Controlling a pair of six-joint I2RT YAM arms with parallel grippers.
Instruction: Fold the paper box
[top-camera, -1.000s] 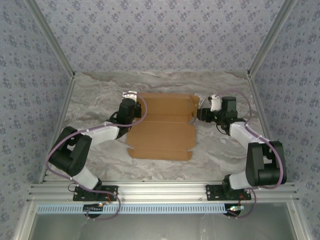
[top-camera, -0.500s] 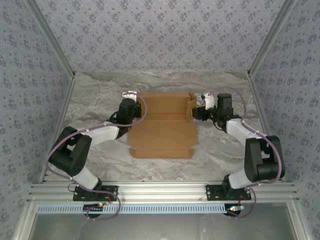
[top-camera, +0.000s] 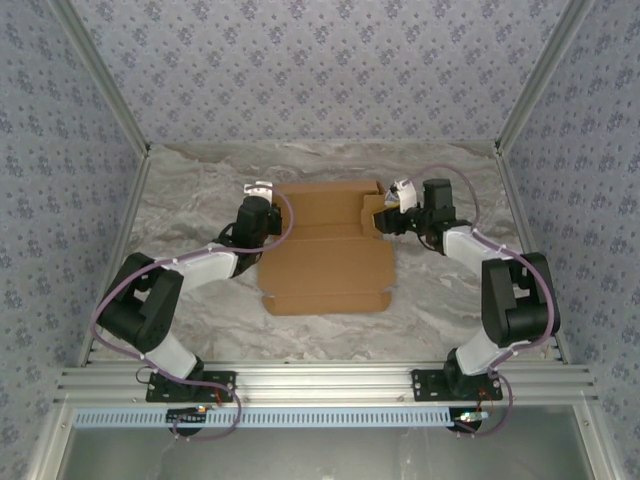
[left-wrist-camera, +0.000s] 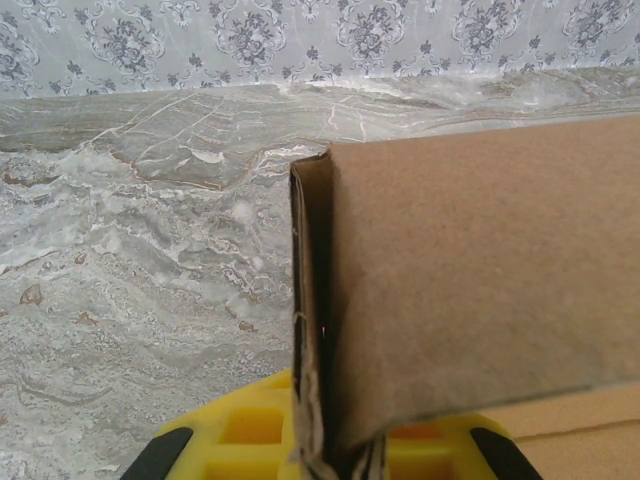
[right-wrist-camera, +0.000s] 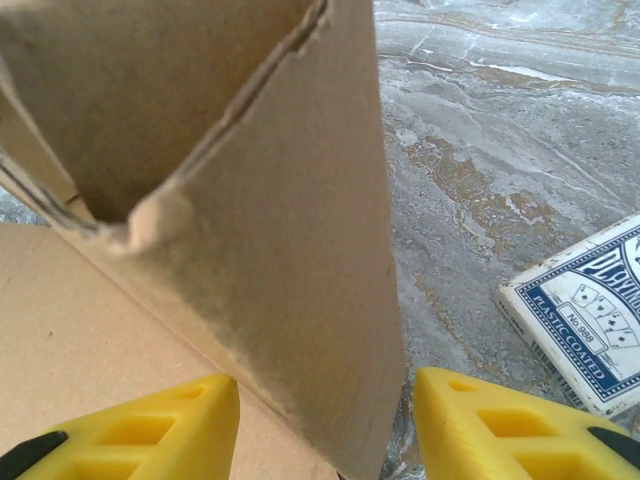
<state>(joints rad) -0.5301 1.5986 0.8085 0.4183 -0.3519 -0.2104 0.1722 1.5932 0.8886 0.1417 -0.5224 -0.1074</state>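
The paper box (top-camera: 325, 250) is a brown die-cut sheet lying mostly flat in the middle of the table. My left gripper (top-camera: 270, 205) is at its far left corner. In the left wrist view it (left-wrist-camera: 335, 455) is shut on a raised side flap (left-wrist-camera: 470, 290), pinching the flap's lower edge between the yellow fingers. My right gripper (top-camera: 384, 212) is at the far right corner. It (right-wrist-camera: 325, 440) is open, and the upright right flap (right-wrist-camera: 290, 230) stands between its yellow fingers (right-wrist-camera: 130, 430). The front half of the sheet lies flat.
A blue-and-white pack of playing cards (right-wrist-camera: 580, 310) lies on the marble tabletop (top-camera: 450, 300) just right of the right gripper. Patterned walls and metal posts close in the table on three sides.
My right gripper has moved left up to the box's right corner, and the right flap has risen and swung inward. The left arm has stayed put.
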